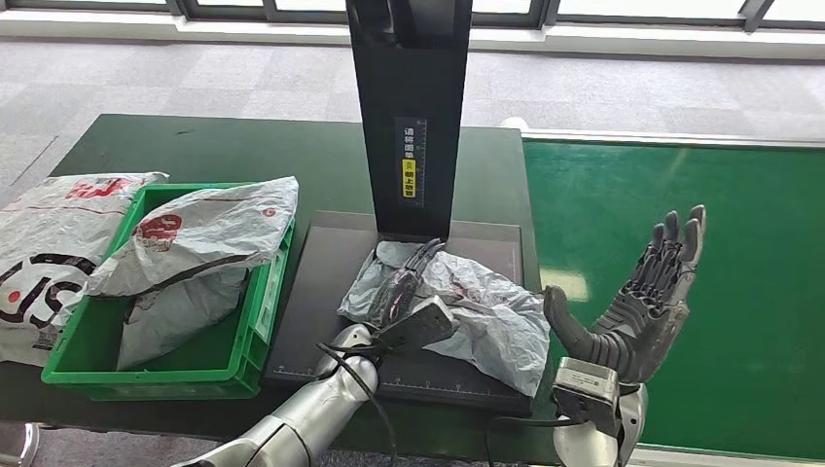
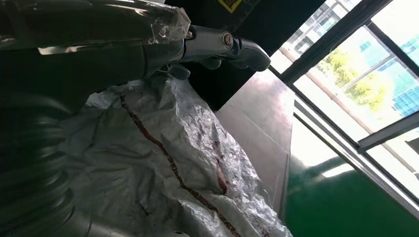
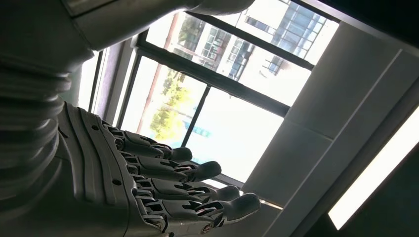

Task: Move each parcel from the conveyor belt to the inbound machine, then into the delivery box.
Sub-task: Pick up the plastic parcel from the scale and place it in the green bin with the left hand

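Silver and nearest, the left arm reaches onto the dark platform of the inbound machine (image 1: pixel 409 146), where the left hand (image 1: pixel 404 287) lies on the crumpled grey parcel (image 1: pixel 477 311), fingers pressed along its top; whether they actually grip it I cannot tell. Just right of it the right hand (image 1: pixel 637 302) is raised, fingers spread and holding nothing, over the green conveyor belt (image 1: pixel 739 253). Farther left, the green delivery box (image 1: pixel 258 331) holds two grey bags (image 1: pixel 195 238), with another bag (image 1: pixel 49 253) lying beside it on the table.
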